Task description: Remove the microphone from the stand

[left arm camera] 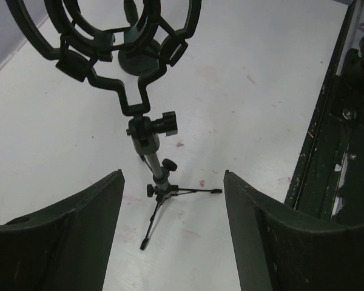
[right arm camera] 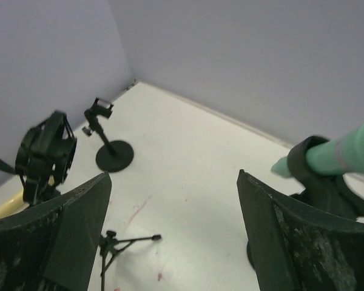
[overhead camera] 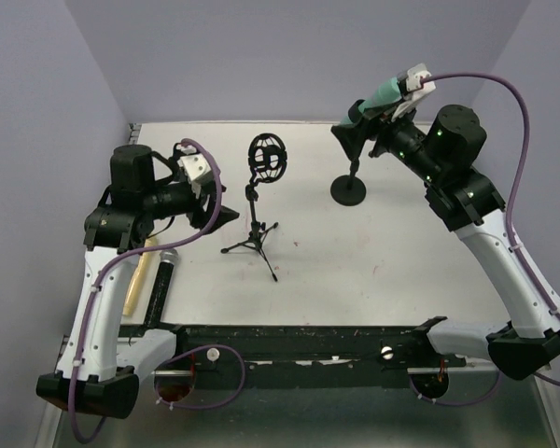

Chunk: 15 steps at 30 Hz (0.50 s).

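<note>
The teal microphone (overhead camera: 387, 93) sits in the black clip (right arm camera: 318, 179) on top of a round-base stand (overhead camera: 348, 189) at the back right. My right gripper (overhead camera: 359, 128) is up beside that clip and open. In the right wrist view the microphone (right arm camera: 346, 151) lies just outside the right finger (right arm camera: 279, 230), and nothing is held between the jaws of this gripper (right arm camera: 173, 176). My left gripper (overhead camera: 222, 217) is open and empty at the left, facing the tripod stand. Its view shows that gripper (left arm camera: 172, 176) wide apart, with the tripod's pole (left arm camera: 153, 160) beyond.
A tripod stand with an empty ring-shaped shock mount (overhead camera: 266, 159) stands mid-table. A yellow stick (overhead camera: 135, 271) and a black cylinder (overhead camera: 161, 289) lie at the near left. A second small round-base stand (right arm camera: 114, 156) with an empty clip shows in the right wrist view. A black rail (overhead camera: 289, 336) edges the front.
</note>
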{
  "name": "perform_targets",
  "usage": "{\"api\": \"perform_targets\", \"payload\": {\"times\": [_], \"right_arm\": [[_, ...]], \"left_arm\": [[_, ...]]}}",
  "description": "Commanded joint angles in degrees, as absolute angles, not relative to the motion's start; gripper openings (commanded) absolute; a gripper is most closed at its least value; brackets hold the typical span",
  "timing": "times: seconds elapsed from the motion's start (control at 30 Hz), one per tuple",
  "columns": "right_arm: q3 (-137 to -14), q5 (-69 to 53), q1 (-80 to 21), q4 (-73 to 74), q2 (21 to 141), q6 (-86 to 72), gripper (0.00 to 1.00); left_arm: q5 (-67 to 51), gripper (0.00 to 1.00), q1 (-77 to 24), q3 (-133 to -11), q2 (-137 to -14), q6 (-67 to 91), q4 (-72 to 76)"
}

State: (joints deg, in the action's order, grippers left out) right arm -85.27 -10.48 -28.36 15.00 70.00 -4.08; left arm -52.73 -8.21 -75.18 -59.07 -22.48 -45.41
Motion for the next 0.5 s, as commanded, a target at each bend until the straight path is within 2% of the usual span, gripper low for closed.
{"api": "perform_targets", "payload": {"times": [0.0,0.1,0.2,0.3,0.47], "right_arm": [[-73.2,-19.1,-28.0,18.7,65.8,-5.8,0.91],[-63.0,-20.8,-27.7,14.3,63.3,-5.0,0.91],[-57.8,-23.7,-27.5,9.9,63.8,-6.4,0.93],[-56.8,-27.9,-27.1,7.0,67.1,-4.1,0.96],[-58.4,-38.3,-26.7,3.5,76.5,1.7,0.95]], "left_arm": [[-54.8,0.73,-11.5,-73.0,-61.4,-16.6,-36.8],[-54.7,0.73,-12.2,-71.4,-62.8,-13.8,-31.7],[-52.7,0.71,-12.9,-71.5,-64.7,-12.8,-28.7],[-52.0,0.68,-13.4,-71.6,-66.4,-12.1,-26.1],[-52.0,0.60,-14.9,-71.9,-68.6,-13.2,-24.5]]}}
